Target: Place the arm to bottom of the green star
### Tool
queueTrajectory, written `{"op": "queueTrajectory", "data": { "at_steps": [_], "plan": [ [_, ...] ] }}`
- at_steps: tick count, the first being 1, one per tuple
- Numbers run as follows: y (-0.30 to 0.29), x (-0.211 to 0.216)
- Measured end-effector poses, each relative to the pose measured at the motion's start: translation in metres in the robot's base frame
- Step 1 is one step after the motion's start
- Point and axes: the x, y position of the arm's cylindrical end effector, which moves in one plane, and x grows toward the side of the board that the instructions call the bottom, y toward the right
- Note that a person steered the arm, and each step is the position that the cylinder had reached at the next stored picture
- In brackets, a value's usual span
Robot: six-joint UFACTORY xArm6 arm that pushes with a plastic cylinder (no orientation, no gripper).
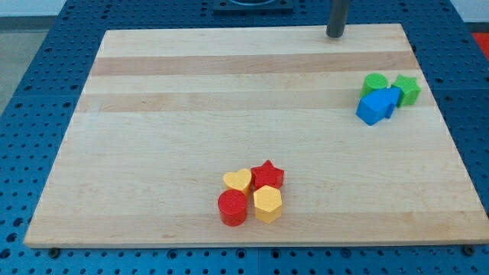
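The green star [408, 88] sits near the view's right edge of the wooden board [191, 114], touching a blue block [378, 105]. A second green block [374, 82] lies just to the star's left, behind the blue block. My tip [335, 35] rests at the board's top edge, up and to the left of the green star, well apart from it.
A cluster near the view's bottom middle holds a yellow heart [238, 180], a red star [267, 174], a red cylinder [232, 208] and a yellow hexagon [267, 203]. A blue perforated table surrounds the board.
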Motion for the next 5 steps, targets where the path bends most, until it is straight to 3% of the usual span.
{"op": "queueTrajectory", "data": {
  "at_steps": [2, 5],
  "plan": [
    [-0.070, 0.029],
    [-0.121, 0.177]
  ]
}}
